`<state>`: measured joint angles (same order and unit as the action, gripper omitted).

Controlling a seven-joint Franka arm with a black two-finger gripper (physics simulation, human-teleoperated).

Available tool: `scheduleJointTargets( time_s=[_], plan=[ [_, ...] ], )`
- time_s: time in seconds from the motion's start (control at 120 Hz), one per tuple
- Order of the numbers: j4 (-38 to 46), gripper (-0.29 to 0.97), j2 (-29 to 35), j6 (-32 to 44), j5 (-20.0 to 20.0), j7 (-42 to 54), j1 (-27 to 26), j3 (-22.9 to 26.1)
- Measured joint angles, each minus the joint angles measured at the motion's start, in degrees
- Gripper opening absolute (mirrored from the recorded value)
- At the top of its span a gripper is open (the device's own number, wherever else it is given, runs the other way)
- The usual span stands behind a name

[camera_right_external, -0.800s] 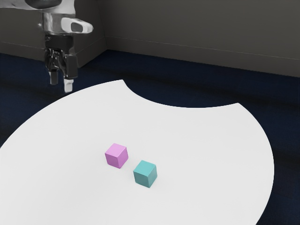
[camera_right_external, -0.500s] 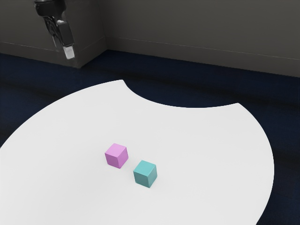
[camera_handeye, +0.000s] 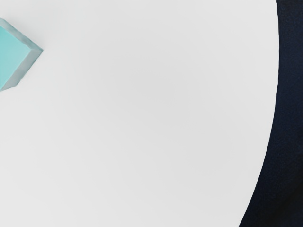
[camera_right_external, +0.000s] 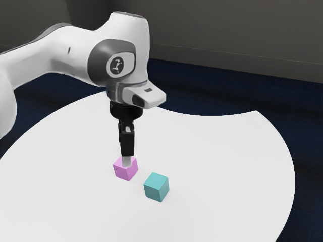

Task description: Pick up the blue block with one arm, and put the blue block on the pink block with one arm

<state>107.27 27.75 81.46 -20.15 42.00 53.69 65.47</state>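
The blue block (camera_right_external: 156,186), a teal-blue cube, rests on the white table (camera_right_external: 227,166) just toward the exterior view's right of the pink block (camera_right_external: 122,171), with a small gap between them. My gripper (camera_right_external: 126,160) points straight down and its tip is at the pink block's top face, to the exterior view's left of the blue block. Nothing is held. In the wrist view a corner of the blue block (camera_handeye: 12,54) lies beside my hand on the table (camera_handeye: 142,132).
The round white table has a curved notch (camera_right_external: 197,103) cut into its far edge. Dark blue floor (camera_right_external: 303,101) surrounds it, seen past the table's rim in the wrist view as floor (camera_handeye: 284,142). My arm's white links (camera_right_external: 60,50) reach in from the exterior view's upper left.
My arm has swung from high at the exterior view's upper left down over the table's middle, bringing the gripper onto the pink block. Both blocks stayed put.
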Motion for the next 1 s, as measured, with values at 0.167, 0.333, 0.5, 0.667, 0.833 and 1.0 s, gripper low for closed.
scheduleJointTargets(
  time_s=[0.167,0.333,0.5,0.667,0.833,1.0],
  plan=[
    [3.7,0.68,-1.3,4.2,-3.1,6.3,2.3,7.0],
    [8.4,0.68,11.8,14.3,-15.3,18.9,15.4,21.9],
    [10.7,0.68,15.4,21.5,-20.9,32.0,18.9,22.0],
    [17.2,0.68,16.2,29.2,-29.2,45.6,20.8,20.0],
    [18.8,0.68,19.2,34.7,-38.4,58.6,23.7,23.7],
    [18.4,0.68,19.4,37.3,-42.6,70.7,28.0,25.2]
  ],
)
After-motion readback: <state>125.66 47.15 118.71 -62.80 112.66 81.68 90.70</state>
